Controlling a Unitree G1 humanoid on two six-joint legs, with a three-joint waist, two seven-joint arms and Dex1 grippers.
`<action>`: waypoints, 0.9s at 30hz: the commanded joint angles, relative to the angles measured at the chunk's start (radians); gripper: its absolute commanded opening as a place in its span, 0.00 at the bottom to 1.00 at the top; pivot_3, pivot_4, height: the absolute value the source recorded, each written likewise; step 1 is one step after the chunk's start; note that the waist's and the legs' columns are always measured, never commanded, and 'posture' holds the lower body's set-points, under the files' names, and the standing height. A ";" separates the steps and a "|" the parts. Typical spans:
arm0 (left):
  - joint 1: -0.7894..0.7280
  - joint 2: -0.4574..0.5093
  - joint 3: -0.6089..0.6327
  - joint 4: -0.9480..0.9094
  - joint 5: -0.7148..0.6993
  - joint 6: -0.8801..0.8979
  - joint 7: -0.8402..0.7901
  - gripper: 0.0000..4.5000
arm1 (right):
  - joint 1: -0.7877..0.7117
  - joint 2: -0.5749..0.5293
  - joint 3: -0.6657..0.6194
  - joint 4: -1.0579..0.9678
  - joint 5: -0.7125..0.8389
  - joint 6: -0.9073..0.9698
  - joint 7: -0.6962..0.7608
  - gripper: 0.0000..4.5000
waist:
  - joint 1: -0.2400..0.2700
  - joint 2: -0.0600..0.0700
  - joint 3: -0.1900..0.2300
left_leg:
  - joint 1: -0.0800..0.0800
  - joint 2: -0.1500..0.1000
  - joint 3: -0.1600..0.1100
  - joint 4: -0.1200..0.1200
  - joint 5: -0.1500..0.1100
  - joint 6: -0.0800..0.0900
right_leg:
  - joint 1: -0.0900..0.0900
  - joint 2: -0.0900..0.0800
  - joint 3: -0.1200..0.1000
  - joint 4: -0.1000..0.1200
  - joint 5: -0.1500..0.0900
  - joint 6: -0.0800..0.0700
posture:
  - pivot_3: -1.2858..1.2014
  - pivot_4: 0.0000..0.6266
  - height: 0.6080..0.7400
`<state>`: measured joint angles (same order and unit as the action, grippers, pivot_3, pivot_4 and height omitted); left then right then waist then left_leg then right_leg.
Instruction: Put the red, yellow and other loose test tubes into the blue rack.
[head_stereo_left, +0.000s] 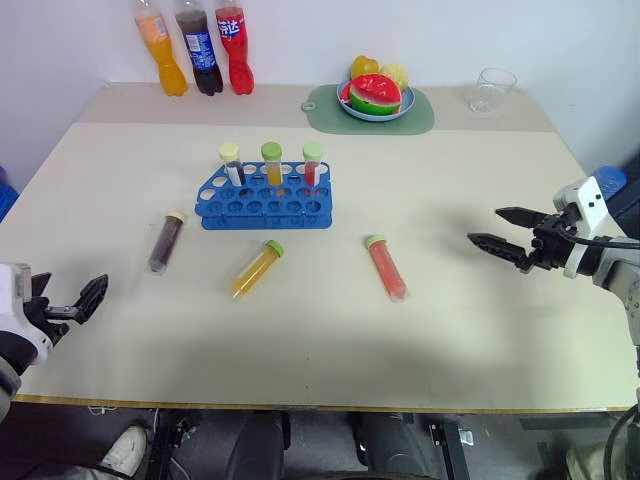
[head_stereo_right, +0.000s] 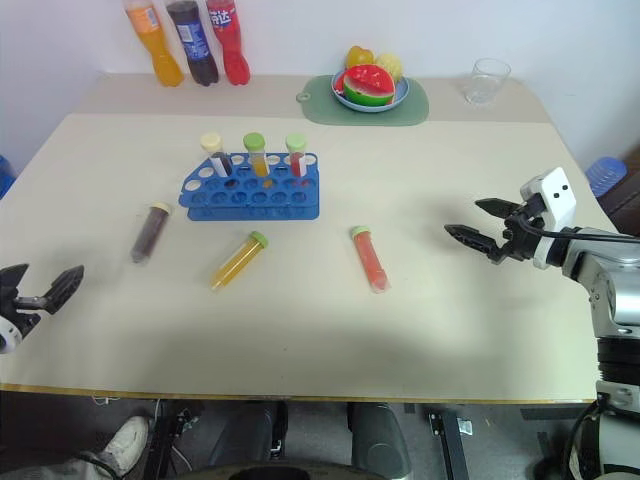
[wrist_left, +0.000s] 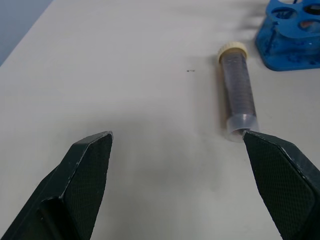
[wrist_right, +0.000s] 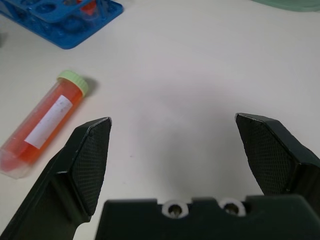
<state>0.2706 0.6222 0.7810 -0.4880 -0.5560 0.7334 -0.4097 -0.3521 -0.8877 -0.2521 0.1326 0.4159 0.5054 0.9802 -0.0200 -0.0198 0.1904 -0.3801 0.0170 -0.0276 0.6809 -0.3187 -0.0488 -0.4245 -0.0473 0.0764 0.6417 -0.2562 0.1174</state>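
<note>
The table (head_stereo_left: 330, 330) is lying pale and broad, with its near edge running along the bottom of the head views and a wide bare stretch between that edge and the loose tubes. The blue rack (head_stereo_left: 265, 205) is sitting left of centre, with three capped tubes standing upright in its back row. Three loose tubes are lying flat on the near side of the rack, all apart from it and from each other: the dark brown tube (head_stereo_left: 166, 242) to the left, cream cap pointing away from the robot; the yellow-orange tube (head_stereo_left: 257, 269) in the middle, lying at a slant with its green cap toward the rack; the red tube (head_stereo_left: 386, 267) to the right, green cap at its far end.

The left gripper (head_stereo_left: 78, 303) is hovering over the near left corner, close to the table's edge, fingers (wrist_left: 90, 165) standing wide apart and holding nothing; in the left wrist view the brown tube is lying ahead, nearer one finger. The right gripper (head_stereo_left: 505, 232) is reaching in from the right side, pointing leftward toward the red tube yet well apart from it, with open tabletop between. Its fingers (wrist_right: 87, 155) are also spread wide and empty.

Along the far edge, three soda bottles (head_stereo_left: 195, 48) are standing at the left, a green mat (head_stereo_left: 372, 112) with a fruit plate (head_stereo_left: 376, 98) near the middle, and a clear glass (head_stereo_left: 492, 90) toward the right.
</note>
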 joint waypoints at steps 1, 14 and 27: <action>-0.001 -0.005 0.017 -0.031 -0.003 -0.013 0.013 0.96 | -0.009 -0.007 -0.015 -0.016 0.000 -0.019 -0.005 0.97 | 0.000 0.000 0.000 | 0.000 0.000 0.000 0.000 0.000 0.000 | 0.000 0.000 0.000 0.000 0.000 0.000 | 0.52 0.24 0.95; -0.096 -0.007 -0.051 -0.018 -0.002 -0.061 0.018 0.96 | -0.103 0.050 0.043 -0.135 0.047 0.198 -0.105 0.97 | 0.000 0.000 0.000 | 0.000 0.000 0.000 0.000 0.000 0.000 | 0.000 0.000 0.000 0.001 0.000 0.000 | 0.52 0.24 0.95; -0.163 0.088 -0.400 -0.105 -0.048 -0.149 -0.296 0.96 | -0.334 0.269 0.139 -0.413 0.226 1.109 -0.546 0.97 | 0.006 0.000 0.000 | -0.007 0.000 -0.002 0.001 0.000 0.000 | -0.006 0.000 -0.001 0.002 0.000 0.000 | 0.52 0.24 0.95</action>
<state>0.1143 0.6946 0.4147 -0.5434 -0.5843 0.6140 -0.6611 -0.6617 -0.6087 -0.1053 -0.2579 0.6002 1.5858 0.5036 -0.0139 -0.0195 0.1903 -0.3877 0.0165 -0.0298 0.6822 -0.3186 -0.0489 -0.4306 -0.0477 0.0752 0.6432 -0.2561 0.1172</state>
